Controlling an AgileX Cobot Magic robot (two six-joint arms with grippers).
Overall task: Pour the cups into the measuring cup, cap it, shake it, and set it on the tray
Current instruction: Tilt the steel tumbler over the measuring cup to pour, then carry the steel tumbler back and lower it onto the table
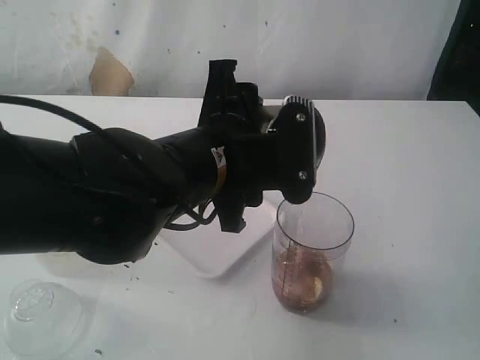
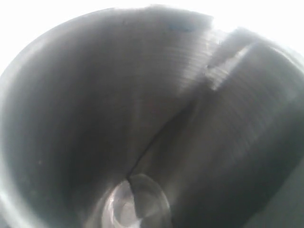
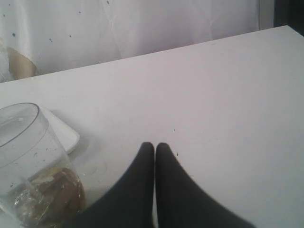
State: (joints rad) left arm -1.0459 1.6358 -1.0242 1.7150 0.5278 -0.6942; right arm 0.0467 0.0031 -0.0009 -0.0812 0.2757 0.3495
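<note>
The measuring cup [image 1: 313,247] stands upright on the white table with brown contents at its bottom; it also shows in the right wrist view [image 3: 28,166]. My left gripper [image 1: 296,191] hovers at its rim, and the arm hides its fingers. The left wrist view is filled by the dark inside and shiny bottom of the steel tumbler [image 2: 128,204], held tipped toward the measuring cup. My right gripper [image 3: 155,145] is shut and empty, well above bare table beside the measuring cup. The white tray [image 1: 217,259] lies to the left of and behind the measuring cup, mostly under my left arm. The wooden cup is out of view.
A clear domed plastic piece [image 1: 37,311] lies at the front left of the table. A corner of the tray [image 3: 66,135] reaches close to the measuring cup. A white wall stands behind the table's far edge [image 1: 390,101].
</note>
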